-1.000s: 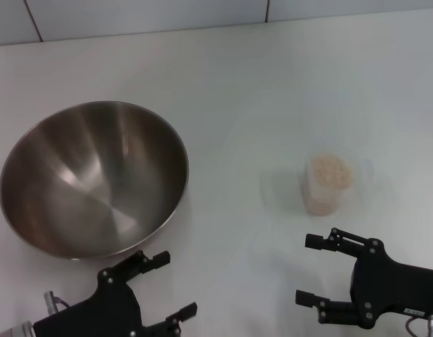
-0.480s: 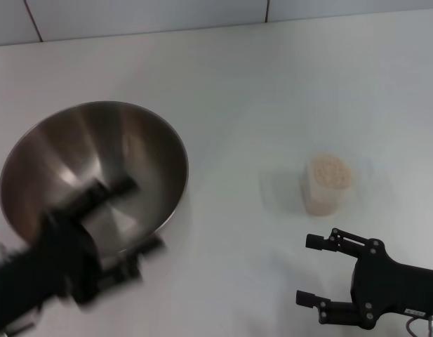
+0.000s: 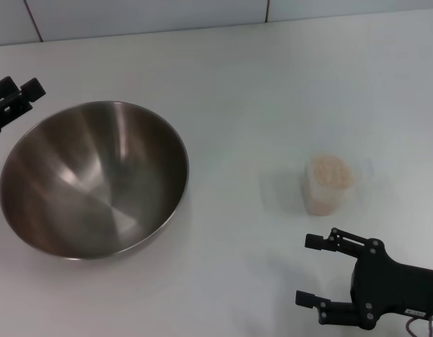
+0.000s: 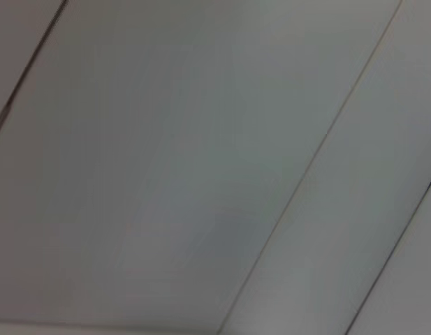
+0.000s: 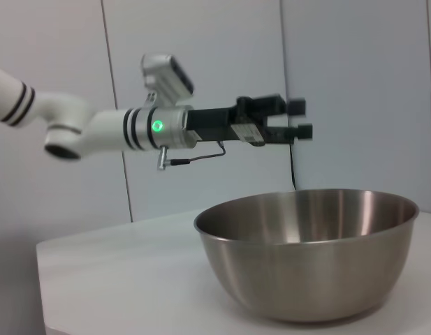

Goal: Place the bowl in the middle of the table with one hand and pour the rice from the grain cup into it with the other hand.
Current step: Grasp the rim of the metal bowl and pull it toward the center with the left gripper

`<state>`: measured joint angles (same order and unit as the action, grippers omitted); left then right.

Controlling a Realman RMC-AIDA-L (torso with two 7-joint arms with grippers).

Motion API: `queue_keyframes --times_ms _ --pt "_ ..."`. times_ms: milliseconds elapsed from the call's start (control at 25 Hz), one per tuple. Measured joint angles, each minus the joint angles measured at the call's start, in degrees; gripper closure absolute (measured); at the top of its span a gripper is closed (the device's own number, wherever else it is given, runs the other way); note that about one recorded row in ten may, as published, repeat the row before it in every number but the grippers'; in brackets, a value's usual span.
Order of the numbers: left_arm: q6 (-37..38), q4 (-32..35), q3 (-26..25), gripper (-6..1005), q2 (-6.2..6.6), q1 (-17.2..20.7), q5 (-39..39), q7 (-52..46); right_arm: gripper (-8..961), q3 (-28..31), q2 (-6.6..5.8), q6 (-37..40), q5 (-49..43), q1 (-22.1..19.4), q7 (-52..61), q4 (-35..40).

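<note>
The steel bowl (image 3: 93, 179) stands empty on the left of the white table (image 3: 244, 91). It also shows in the right wrist view (image 5: 309, 251). The clear grain cup (image 3: 328, 186), full of rice (image 3: 330, 170), stands upright on the right. My left gripper (image 3: 20, 90) is at the far left edge beside the bowl's far rim. In the right wrist view the left gripper (image 5: 300, 118) hangs raised above the bowl, open and empty. My right gripper (image 3: 307, 269) is open and empty, just in front of the cup and apart from it.
A tiled wall (image 3: 146, 14) runs behind the table's far edge. The left wrist view shows only pale wall panels (image 4: 201, 174). Bare table lies between the bowl and the cup.
My left arm has swung from the table's front edge, across the bowl, up to the bowl's far left side. The bowl, the cup and my right gripper have not moved.
</note>
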<state>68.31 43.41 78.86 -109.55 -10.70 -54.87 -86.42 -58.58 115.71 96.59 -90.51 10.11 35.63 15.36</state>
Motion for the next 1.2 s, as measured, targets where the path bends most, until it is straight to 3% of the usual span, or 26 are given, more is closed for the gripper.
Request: queue_keyframes --times_ms 80,120,160,200,320,360,440,480,520,1200 --pt "-9.9 18.5 -0.4 198 -0.89 4.7 -15.8 -13.9 125 0.0 -0.04 0.1 0.0 0.0 0.2 0.0" --pt "-12.0 24.3 -1.0 198 -1.33 5.8 -21.8 -19.1 125 0.0 -0.05 0.1 0.0 0.0 0.2 0.1" --pt "-12.0 24.3 -1.0 199 -1.33 5.8 -21.8 -19.1 125 0.0 -0.05 0.1 0.0 0.1 0.2 0.1" --pt "-14.6 37.7 -3.7 199 -3.09 6.6 -40.8 -34.2 125 0.0 -0.05 0.1 0.0 0.2 0.2 0.1" --pt "-11.5 44.2 -8.0 205 -5.14 4.7 -53.7 -43.4 125 0.0 -0.06 0.2 0.0 0.3 0.2 0.2" --pt "-6.4 45.5 -11.7 207 -6.58 2.5 -60.1 -46.6 125 0.0 -0.06 0.2 0.0 0.4 0.2 0.3" --pt "-0.6 44.0 -15.9 211 -8.01 -0.3 -65.2 -47.2 125 0.0 0.03 0.1 0.0 0.2 0.2 0.7" --pt "-0.6 44.0 -15.9 213 -8.01 -0.3 -65.2 -47.2 126 0.0 0.03 0.1 0.0 0.2 0.2 0.7" --pt "4.6 40.5 -18.6 215 -8.53 -2.8 -68.3 -46.8 126 0.0 0.05 0.2 0.0 0.1 0.2 0.8" --pt "10.4 32.0 -18.4 249 -8.45 -5.8 -75.3 -46.1 126 0.0 0.12 0.1 -0.1 0.0 0.1 0.9"
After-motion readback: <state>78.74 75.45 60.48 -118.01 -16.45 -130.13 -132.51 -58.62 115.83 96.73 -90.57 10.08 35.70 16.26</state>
